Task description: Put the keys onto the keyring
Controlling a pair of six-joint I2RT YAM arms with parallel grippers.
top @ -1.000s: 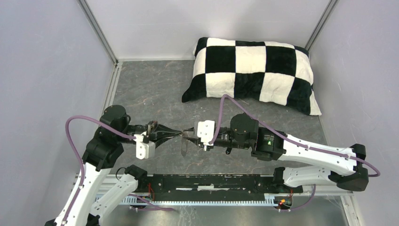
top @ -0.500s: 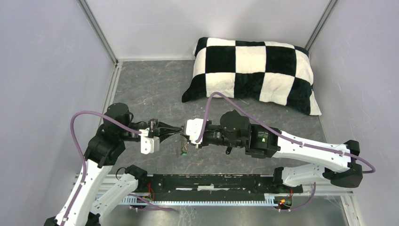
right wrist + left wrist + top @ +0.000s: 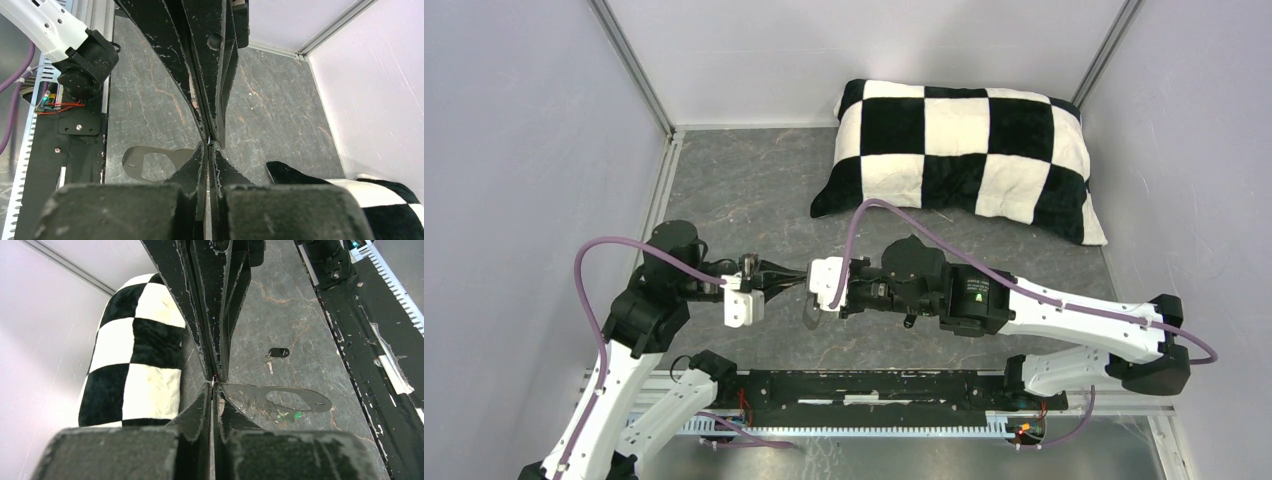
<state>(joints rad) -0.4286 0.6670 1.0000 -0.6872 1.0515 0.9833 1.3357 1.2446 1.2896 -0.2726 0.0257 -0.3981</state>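
The right tool [image 3: 207, 146] has just snapped shut. A second ago its jaws stood partly open, and the right arm has since slid a little toward the left side of the worktop [image 3: 744, 190]. Now it sits nose to nose with the left tool [image 3: 214, 390], which is pinched tight as before on one edge of the keyring [image 3: 240, 396]. The flat grey keyring hangs in the air between them, well above the worktop, with its oblong slot clear of both tips.

The right tool looks to have nipped that same edge, though I can't tell whether a key is caught in there too. A green speck shows at the keyring's lower edge, and I can't make out whether that is a key hung on it.

A black key [image 3: 276, 353] lies loose on the worktop below, away from the pillow [image 3: 964, 150]. By my reckoning that one at least is not yet on.
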